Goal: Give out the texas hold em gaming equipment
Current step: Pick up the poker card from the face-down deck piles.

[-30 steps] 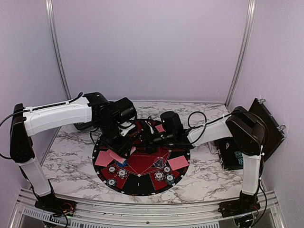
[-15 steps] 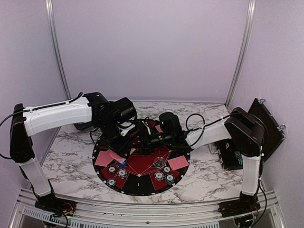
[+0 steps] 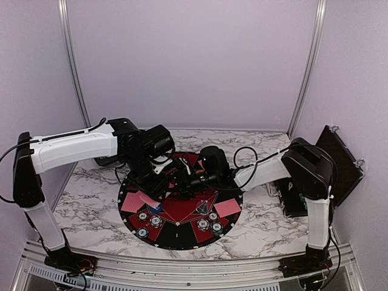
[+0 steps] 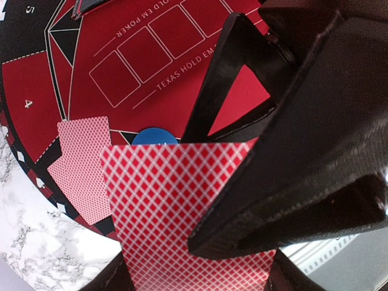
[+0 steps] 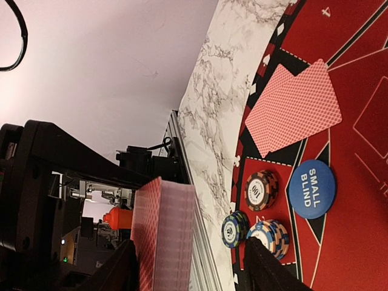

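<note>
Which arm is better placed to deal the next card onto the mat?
Probably right: the left pincer holds the deck of red-backed cards over the mat beside a dealt card, while the right pincer is open at the deck.

Held deck (image 4: 182, 212) — bottom edge cropped.

The white marble-patterned table (image 3: 91, 194) carries directly a round black-and-red Texas Hold'em mat (image 3: 182, 233) near its middle and a black box-shaped case (image 3: 295, 203) at its right side.
</note>
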Controlling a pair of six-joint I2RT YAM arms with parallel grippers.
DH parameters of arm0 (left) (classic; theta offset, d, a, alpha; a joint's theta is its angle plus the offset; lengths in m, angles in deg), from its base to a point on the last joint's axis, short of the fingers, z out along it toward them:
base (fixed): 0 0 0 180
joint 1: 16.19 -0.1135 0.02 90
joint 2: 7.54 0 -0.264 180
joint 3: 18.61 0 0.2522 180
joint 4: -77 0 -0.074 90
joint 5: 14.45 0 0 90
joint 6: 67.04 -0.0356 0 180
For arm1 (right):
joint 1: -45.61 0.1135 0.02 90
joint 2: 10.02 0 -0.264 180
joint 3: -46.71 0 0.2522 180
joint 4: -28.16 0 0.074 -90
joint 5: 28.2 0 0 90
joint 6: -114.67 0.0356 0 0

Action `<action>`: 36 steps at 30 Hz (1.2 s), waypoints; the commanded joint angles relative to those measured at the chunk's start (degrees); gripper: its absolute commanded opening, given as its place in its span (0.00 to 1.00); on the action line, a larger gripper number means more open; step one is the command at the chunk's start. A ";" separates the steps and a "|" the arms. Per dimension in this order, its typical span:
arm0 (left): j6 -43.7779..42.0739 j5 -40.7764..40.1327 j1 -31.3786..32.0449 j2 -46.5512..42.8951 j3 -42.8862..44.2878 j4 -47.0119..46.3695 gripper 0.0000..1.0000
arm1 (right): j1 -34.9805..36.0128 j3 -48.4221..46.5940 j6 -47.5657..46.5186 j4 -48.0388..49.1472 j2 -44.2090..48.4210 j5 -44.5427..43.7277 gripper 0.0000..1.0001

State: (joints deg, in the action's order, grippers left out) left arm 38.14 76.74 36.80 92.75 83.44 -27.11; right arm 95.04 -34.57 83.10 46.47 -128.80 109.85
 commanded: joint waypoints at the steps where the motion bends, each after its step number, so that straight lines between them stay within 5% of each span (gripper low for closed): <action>1: -0.19 0.00 0.31 -0.64 1.18 0.89 0.53 | -0.88 -0.75 -3.14 -5.60 0.74 -2.93 0.57; 36: -0.60 0.10 0.35 0.05 1.35 0.89 0.53 | -3.40 2.73 -0.20 -1.52 8.04 -1.99 0.58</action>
State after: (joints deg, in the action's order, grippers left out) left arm 38.10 76.63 36.80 92.77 83.44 -27.40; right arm 92.50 -32.72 82.05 43.09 -123.38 108.58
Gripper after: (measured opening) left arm 0.670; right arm 0.591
